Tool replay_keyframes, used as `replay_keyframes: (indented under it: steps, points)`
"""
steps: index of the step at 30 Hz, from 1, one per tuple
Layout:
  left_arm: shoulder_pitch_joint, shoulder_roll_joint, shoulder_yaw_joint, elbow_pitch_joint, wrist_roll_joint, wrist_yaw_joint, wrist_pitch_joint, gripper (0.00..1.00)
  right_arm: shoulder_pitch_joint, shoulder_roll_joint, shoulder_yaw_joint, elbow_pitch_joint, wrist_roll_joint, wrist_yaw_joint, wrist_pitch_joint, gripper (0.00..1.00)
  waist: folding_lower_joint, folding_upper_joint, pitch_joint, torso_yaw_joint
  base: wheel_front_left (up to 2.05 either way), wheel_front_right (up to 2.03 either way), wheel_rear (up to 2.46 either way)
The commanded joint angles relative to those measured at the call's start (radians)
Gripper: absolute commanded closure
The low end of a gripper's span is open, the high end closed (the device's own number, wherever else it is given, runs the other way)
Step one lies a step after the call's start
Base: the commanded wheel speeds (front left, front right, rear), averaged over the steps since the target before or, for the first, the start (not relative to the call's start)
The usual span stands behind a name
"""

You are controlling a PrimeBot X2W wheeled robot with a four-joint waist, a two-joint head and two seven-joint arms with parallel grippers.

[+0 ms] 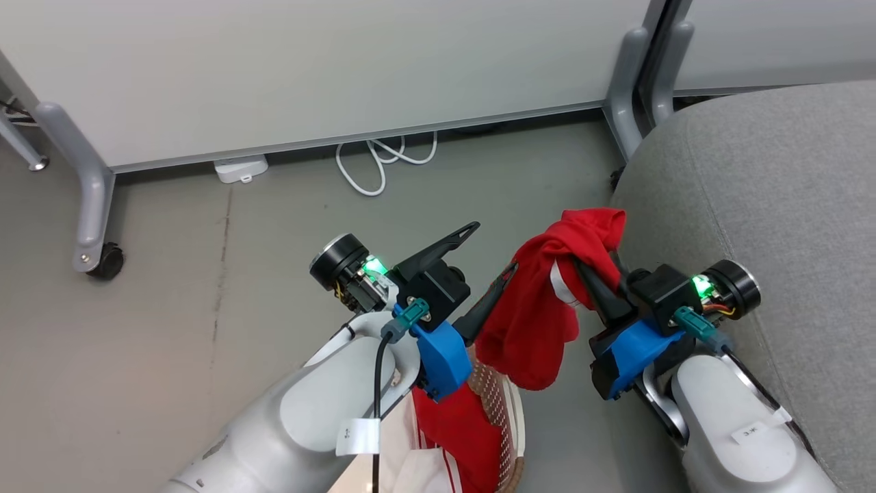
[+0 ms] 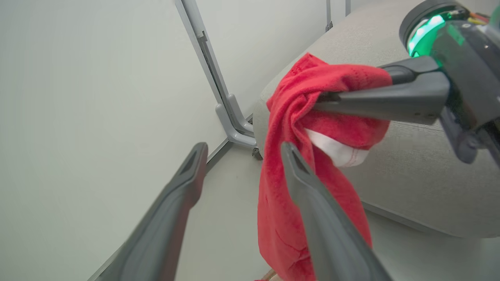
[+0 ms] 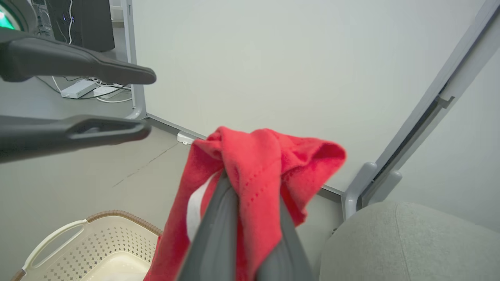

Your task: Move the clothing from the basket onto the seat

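Red clothing (image 1: pixel 534 308) held aloft between basket (image 1: pixel 503 404) and seat (image 1: pixel 766 192) edge.
Right gripper (image 1: pixel 592 274) jaws clamped on it, just off the seat's rounded edge; left gripper (image 1: pixel 494 246) jaws wide apart, holding nothing; bare floor (image 1: pixel 205 308) to the left.

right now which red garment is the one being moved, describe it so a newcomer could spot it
Start at the big grey seat on the right; beside its left edge the right gripper is shut on a bunched red garment with a white patch. Unlike the other red clothing lying in the basket below, this piece hangs in the air.
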Motion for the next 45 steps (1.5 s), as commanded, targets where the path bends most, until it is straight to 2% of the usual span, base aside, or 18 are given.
replay_keyframes:
  steps: [1, 32, 45]
  points:
    - [0.007, 0.005, 0.003, -0.006, 0.008, 0.003, -0.005, 0.00, 0.011, 0.003, -0.010, -0.012, -0.008, 0.000, -0.004, 1.00, 0.0000, 0.0000, 0.012, -0.019, 0.00, 0.00, 0.00]
    - [-0.034, 0.036, 0.037, -0.114, 0.088, -0.022, -0.005, 0.00, 0.142, 0.061, -0.362, -0.268, -0.023, 0.000, -0.004, 1.00, 0.0000, 0.0000, 0.192, -0.279, 0.00, 0.00, 0.00]
    - [-0.026, 0.022, 0.014, -0.122, 0.115, -0.040, -0.005, 0.00, 0.208, 0.096, -0.465, -0.304, -0.016, 0.000, -0.004, 1.00, 0.0000, 0.0000, 0.239, -0.343, 0.00, 0.00, 0.00]
